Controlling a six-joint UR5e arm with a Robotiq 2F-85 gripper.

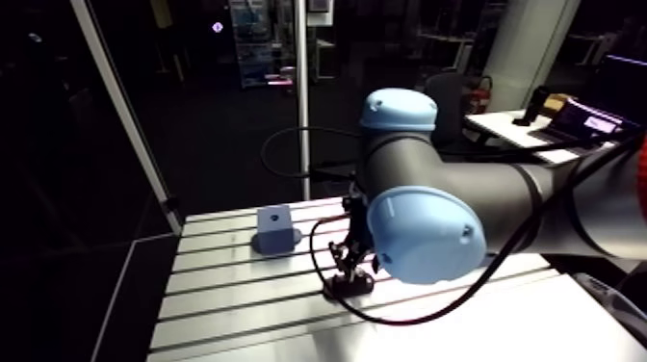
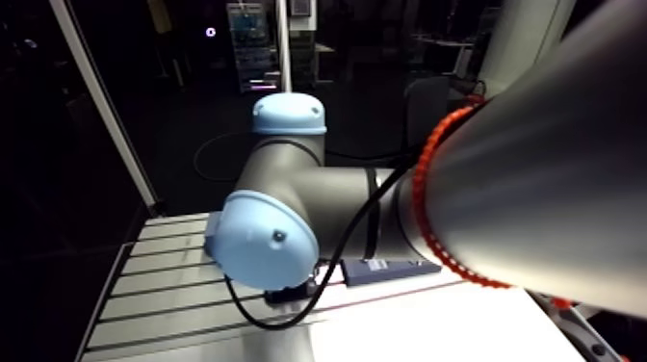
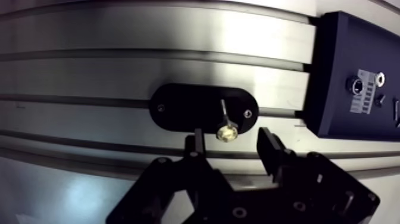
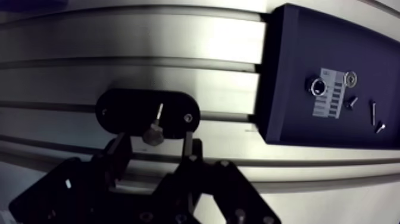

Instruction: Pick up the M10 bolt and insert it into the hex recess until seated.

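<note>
In the wrist view a bolt (image 3: 226, 131) with a brass-toned hex head stands on a black oval holder (image 3: 178, 107) on the slotted table, head toward the camera. My gripper (image 3: 229, 140) is open just over it. The bolt head lies between the fingers (image 3: 193, 143), nearer one of them and touching neither. Beside the holder lies a dark blue board (image 4: 297, 71) with a metal-ringed socket (image 4: 319, 87) next to a striped label. In the arm view the gripper (image 1: 347, 265) hangs low over the holder (image 1: 349, 285).
A grey block (image 1: 276, 229) with a hole in its face stands on the slotted table (image 1: 221, 289) behind the holder. Small loose screws (image 4: 351, 102) lie on the blue board near the socket. My own elbow joint (image 1: 424, 236) hides much of the table.
</note>
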